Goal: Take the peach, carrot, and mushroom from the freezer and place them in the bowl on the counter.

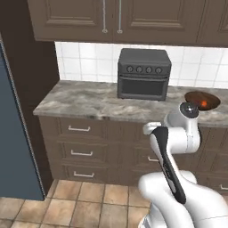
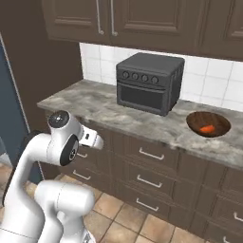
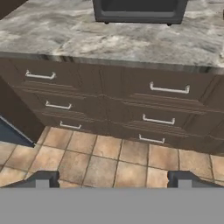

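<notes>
The dark brown wooden bowl (image 1: pixel 192 95) (image 2: pixel 193 121) rests on the marbled counter (image 1: pixel 84 103) (image 2: pixel 90 102) (image 3: pixel 109 39), to the right of a black oven. In the bowl lies the orange carrot (image 1: pixel 205 104) (image 2: pixel 207 128). My gripper (image 3: pixel 113 180) is open with nothing between its fingertips (image 3: pixel 43 179). It hangs in front of the brown drawers, above counter height, and looks toward them and the tiled floor. The freezer's dark blue-grey side (image 1: pixel 13 133) (image 2: pixel 8 109) stands at the far left, and its lower corner (image 3: pixel 13 133) is also in view. The peach and the mushroom are out of view.
A black countertop oven (image 1: pixel 143 73) (image 2: pixel 149 83) (image 3: pixel 138 11) stands against the tiled wall at mid counter. Brown drawers with silver handles (image 3: pixel 168 89) run below the counter. Wall cabinets (image 1: pixel 111 18) hang above it. Tan floor tiles (image 3: pixel 109 157) lie in front.
</notes>
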Robot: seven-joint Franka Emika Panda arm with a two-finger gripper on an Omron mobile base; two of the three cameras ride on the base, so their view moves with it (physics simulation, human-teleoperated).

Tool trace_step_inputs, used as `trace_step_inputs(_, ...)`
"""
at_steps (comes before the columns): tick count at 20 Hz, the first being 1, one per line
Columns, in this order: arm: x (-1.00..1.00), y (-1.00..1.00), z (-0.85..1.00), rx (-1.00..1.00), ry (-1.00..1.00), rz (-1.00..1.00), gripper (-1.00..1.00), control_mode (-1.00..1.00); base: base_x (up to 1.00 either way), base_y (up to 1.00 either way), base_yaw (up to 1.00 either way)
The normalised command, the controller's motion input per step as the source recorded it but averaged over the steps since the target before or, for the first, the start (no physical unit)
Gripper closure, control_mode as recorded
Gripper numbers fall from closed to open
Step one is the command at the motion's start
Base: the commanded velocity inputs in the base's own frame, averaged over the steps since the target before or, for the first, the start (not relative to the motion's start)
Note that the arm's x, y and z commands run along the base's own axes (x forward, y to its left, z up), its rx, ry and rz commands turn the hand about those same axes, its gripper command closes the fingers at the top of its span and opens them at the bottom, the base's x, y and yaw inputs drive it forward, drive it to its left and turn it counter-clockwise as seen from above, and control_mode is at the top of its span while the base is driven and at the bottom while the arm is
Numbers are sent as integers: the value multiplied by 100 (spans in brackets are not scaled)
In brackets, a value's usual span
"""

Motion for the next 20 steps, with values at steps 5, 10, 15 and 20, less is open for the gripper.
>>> trace_step_inputs(5, 0, 0, 0, 0, 0, 0, -100, 100, -10, 100, 44)
trace_step_inputs(10, 0, 0, 0, 0, 0, 0, -100, 100, 68, 100, 1)
trace_step_inputs(15, 0, 0, 0, 0, 0, 0, -100, 100, 61, 100, -14)
trace_step_inputs(20, 0, 0, 0, 0, 0, 0, -100, 100, 50, 100, -33)
